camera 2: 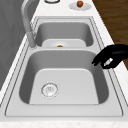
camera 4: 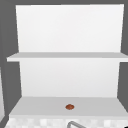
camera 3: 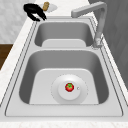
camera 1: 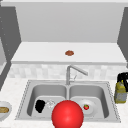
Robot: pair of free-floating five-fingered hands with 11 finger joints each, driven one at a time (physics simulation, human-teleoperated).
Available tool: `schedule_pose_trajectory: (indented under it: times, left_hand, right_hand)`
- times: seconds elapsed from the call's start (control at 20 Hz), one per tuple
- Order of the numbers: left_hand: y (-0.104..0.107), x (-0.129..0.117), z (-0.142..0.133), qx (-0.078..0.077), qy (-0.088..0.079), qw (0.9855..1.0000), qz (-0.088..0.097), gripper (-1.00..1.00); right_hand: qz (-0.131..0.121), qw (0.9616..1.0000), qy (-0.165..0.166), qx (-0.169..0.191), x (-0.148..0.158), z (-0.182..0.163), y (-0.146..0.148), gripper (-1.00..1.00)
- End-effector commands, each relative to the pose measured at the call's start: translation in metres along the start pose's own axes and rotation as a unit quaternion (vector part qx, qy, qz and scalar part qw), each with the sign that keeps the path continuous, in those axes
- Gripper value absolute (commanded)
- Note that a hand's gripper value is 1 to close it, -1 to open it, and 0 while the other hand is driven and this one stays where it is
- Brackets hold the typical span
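The left hand (camera 1: 40, 106), fingers curled and holding nothing, hangs over the left basin (camera 1: 47, 91)'s near edge, while the right hand (camera 1: 123, 78) pinches the bottle (camera 1: 120, 93)'s top on the worktop (camera 1: 122, 110).

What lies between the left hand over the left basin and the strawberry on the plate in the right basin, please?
In the front view, the drain sits just right of the left hand, then the red ball partly covers the stretch before the strawberry.
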Motion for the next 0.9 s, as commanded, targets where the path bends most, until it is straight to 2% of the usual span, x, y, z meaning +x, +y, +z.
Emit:
schedule_pose_trajectory:
  times: [0.0,0.35,0.85]
  left_hand:
    - [0.0,0.0,0.0,0.0,0.0,1.0,0.0,0.0]
    - [0.0,0.0,0.0,0.0,0.0,1.0,0.0,0.0]
    - [0.0,0.0,0.0,0.0,0.0,1.0,0.0,0.0]
  right_hand:
    - [-0.015,0.9998,-0.001,-0.016,0.013,0.022,-0.019,1.0]
    - [-0.006,0.9998,0.004,-0.016,0.03,0.059,-0.057,1.0]
    - [-0.005,0.9998,0.01,-0.018,0.053,0.106,-0.117,1.0]
